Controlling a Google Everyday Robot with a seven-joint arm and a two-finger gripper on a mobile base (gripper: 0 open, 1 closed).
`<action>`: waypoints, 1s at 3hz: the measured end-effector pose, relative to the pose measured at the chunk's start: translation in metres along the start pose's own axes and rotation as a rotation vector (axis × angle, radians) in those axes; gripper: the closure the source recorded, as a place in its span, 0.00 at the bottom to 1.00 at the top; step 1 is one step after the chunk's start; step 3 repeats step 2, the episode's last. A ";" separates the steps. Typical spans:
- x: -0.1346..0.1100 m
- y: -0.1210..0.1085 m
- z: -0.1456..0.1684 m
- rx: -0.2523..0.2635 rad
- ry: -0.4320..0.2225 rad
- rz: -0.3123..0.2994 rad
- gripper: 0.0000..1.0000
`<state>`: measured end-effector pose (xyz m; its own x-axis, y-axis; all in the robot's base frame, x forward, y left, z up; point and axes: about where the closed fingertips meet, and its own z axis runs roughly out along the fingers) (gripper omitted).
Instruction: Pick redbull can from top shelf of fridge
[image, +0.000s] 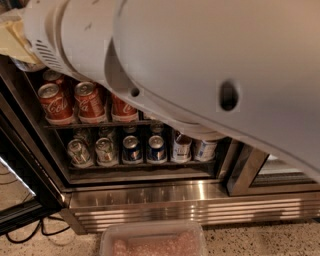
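Observation:
My white arm (200, 65) fills the upper part of the camera view and reaches up to the left, into the open fridge (150, 200). The gripper is out of view, past the arm's end at the upper left. The top shelf and its tall slim cans are hidden behind the arm, and no redbull can on that shelf shows. Below the arm I see a dark wire rack of red cola cans (90, 102). Under it is a bottom rack (140, 167) with silver, blue and white cans (132, 149).
The open glass door (20, 165) stands at the left with cables on the floor below it. The steel base (190, 210) runs along the bottom, with a dark frame post (245, 170) at the right. A clear plastic tray (152, 241) lies on the speckled floor.

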<state>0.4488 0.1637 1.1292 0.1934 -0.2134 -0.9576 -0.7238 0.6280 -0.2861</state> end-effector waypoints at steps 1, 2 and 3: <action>0.000 0.000 0.000 0.000 0.000 0.000 1.00; 0.000 0.000 0.000 0.000 0.000 0.000 1.00; 0.000 0.000 0.000 0.000 0.000 0.000 1.00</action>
